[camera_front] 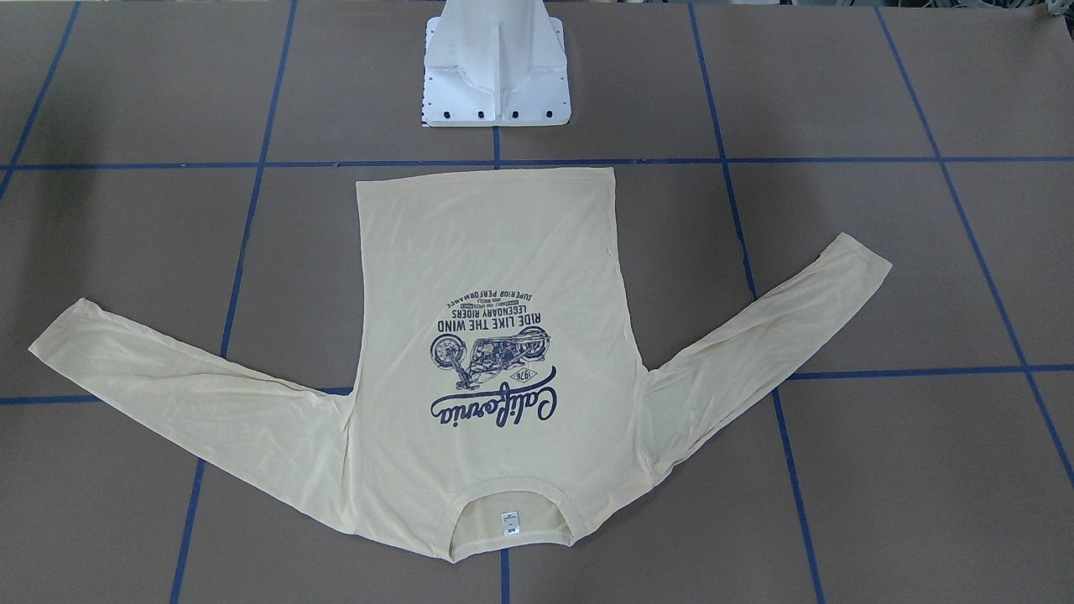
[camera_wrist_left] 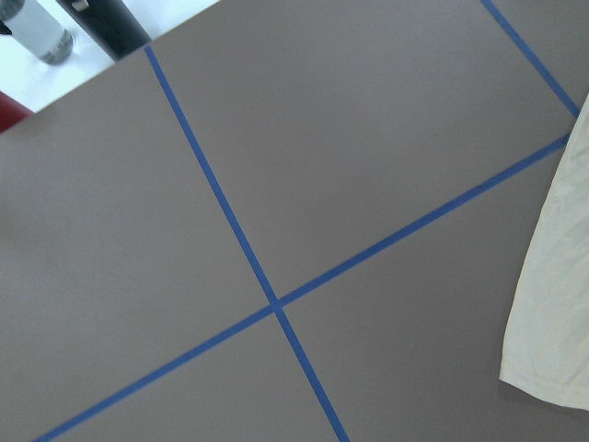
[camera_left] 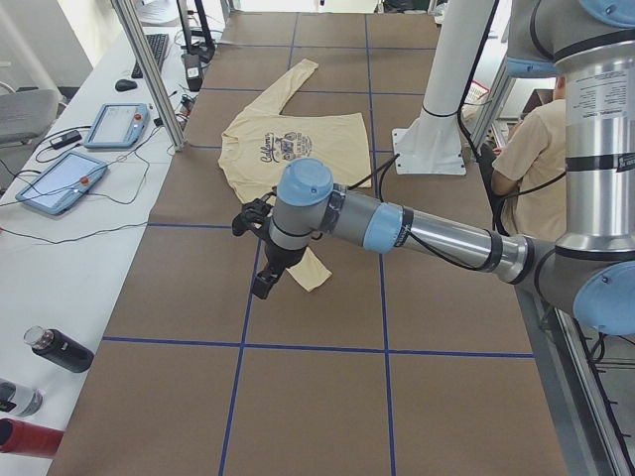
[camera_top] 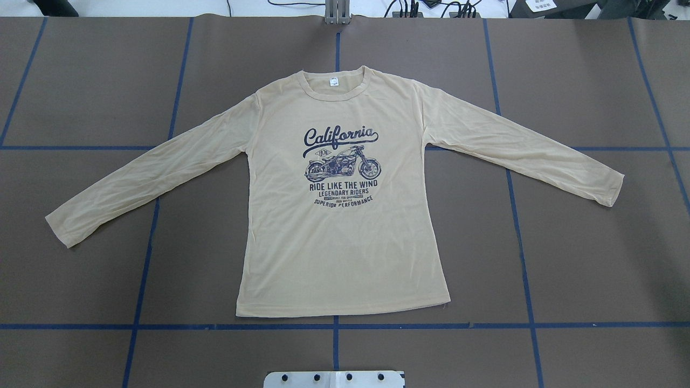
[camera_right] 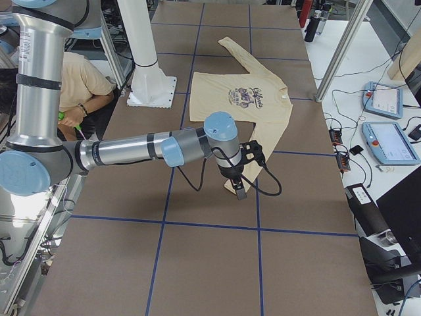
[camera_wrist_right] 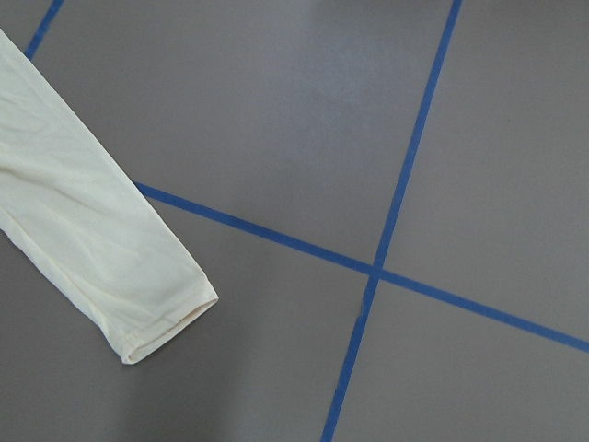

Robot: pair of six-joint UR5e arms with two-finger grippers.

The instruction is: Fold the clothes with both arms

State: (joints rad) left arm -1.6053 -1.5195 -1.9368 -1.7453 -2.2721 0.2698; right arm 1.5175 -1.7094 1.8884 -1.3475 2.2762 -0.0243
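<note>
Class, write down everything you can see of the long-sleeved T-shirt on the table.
The T-shirt is pale cream-yellow, thin-looking fabric, with a round neck, a small white neck label and a navy "California" motorcycle print. It lies flat, front up, unfolded, on the brown table, both sleeves spread outward, hem toward the robot's base. In the overhead view nothing rests on it.

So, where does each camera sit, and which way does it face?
Front-facing: across the table, facing the robot; T-shirt collar nearest, pedestal at top.
Overhead: behind the robot, looking forward, down; pedestal edge shows.
Exterior left: table's left end; left arm near.
Exterior right: table's right end; right arm near.
Left wrist: down on left cuff; no body.
Right wrist: likewise, right cuff.
All exterior views share the T-shirt.
</note>
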